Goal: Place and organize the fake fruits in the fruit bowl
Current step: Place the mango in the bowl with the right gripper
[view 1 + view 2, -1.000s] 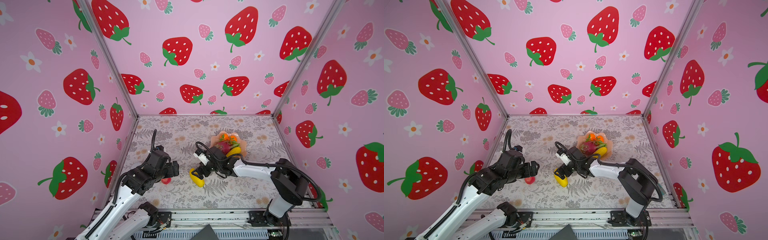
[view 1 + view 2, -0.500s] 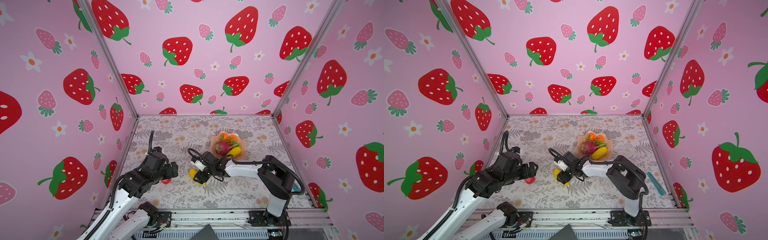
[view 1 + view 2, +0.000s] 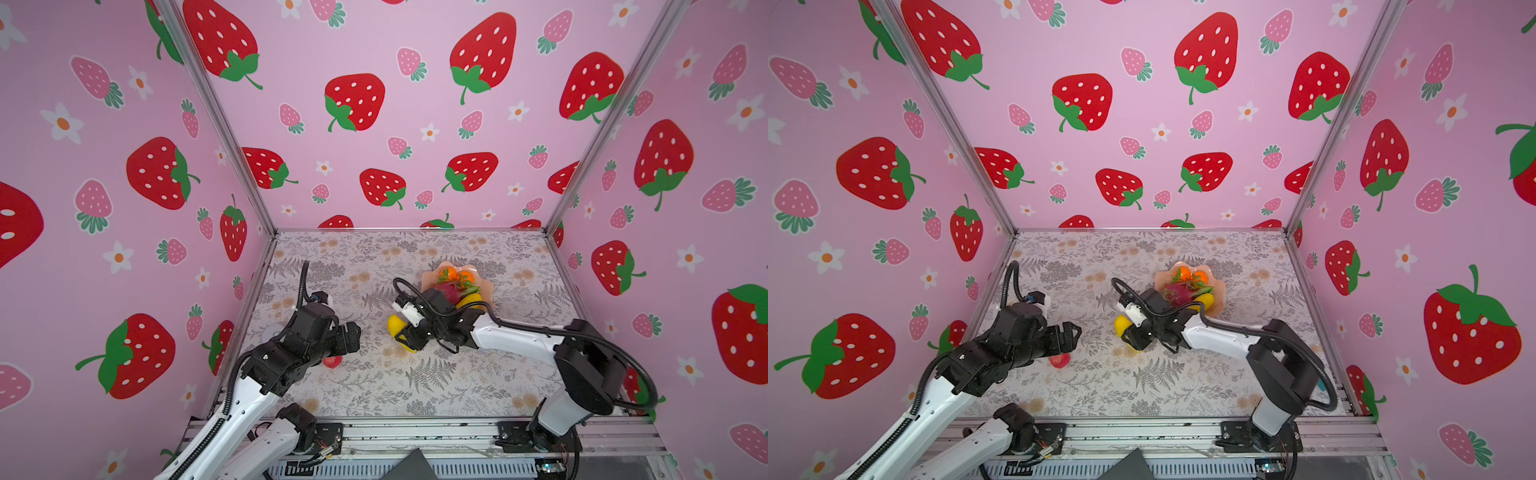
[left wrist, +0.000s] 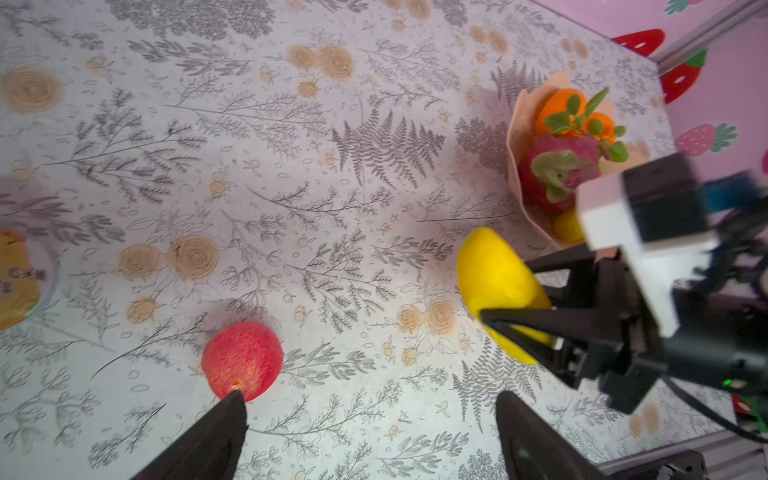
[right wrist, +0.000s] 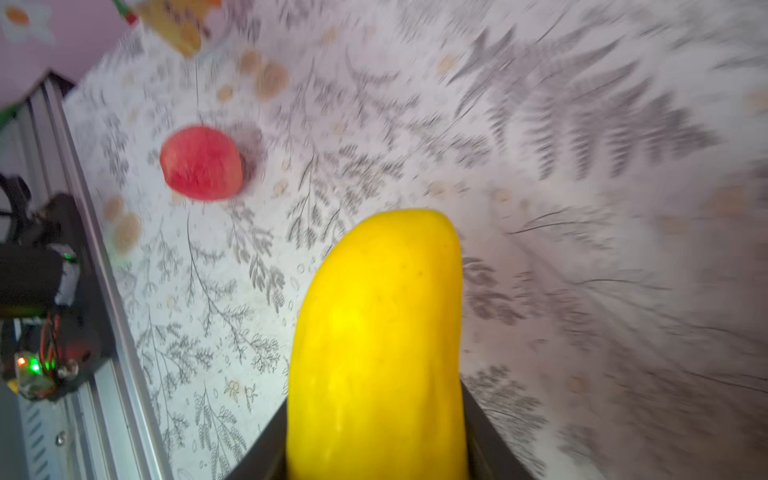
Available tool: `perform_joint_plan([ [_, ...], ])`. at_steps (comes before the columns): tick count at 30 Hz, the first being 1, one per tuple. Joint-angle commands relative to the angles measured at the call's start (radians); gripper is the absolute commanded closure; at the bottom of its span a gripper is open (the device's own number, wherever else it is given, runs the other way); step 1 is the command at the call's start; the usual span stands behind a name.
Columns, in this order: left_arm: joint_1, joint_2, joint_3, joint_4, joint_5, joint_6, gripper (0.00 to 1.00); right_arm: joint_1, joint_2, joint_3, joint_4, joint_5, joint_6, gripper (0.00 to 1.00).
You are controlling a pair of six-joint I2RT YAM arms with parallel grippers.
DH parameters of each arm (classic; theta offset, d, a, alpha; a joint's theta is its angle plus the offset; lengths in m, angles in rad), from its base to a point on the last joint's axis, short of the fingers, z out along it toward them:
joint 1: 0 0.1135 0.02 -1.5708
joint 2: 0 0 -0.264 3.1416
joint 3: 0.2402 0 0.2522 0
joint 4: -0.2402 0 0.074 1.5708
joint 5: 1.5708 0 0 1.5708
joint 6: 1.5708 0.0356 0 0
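A smooth yellow oblong fake fruit [image 5: 374, 332] sits between the black fingers of the right gripper [image 4: 505, 290]. The fingers press against its two long sides, and a good part of its length sticks out beyond the tips. The jaws stand partly closed and clamped on it (whether it is clear of the surface I cannot tell). It is out over the grey floral-printed tabletop [image 3: 374, 386], near the shallow glossy peach-pink bowl with a scalloped rim [image 3: 1222, 297] but outside it.

In the bowl lie a magenta dragon fruit with green tips [image 3: 1177, 291], two small oranges on a leafy twig [image 3: 1192, 275] toward the back wall, and a second yellow oblong fruit [image 3: 1204, 300] at the near rim.

A small red-pink round fruit [image 4: 243, 359] rests on the tabletop, well apart from the bowl. Close to it hovers the left gripper [image 4: 370, 405], jaws spread wide and empty, with its fingertips well above the tabletop.
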Motion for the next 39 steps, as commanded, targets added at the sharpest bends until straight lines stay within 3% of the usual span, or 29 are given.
perform_joint_plan([
  [1,0.003,0.060,-0.012,0.195,0.133,0.053,0.05,-0.152,-0.122,-0.051,-0.006,0.006,0.011,0.52],
  [6,-0.042,0.245,0.049,0.344,0.172,0.090,0.01,-0.393,-0.163,-0.050,-0.096,0.053,-0.080,0.52],
  [14,-0.128,0.470,0.213,0.385,0.143,0.148,0.01,-0.595,-0.072,0.037,-0.109,0.047,-0.159,0.52],
  [33,-0.132,0.564,0.277,0.372,0.119,0.178,0.01,-0.634,0.073,0.085,-0.134,0.148,-0.192,0.49],
  [39,-0.133,0.569,0.286,0.342,0.093,0.179,0.01,-0.635,0.063,0.084,-0.141,0.155,-0.189,0.30],
])
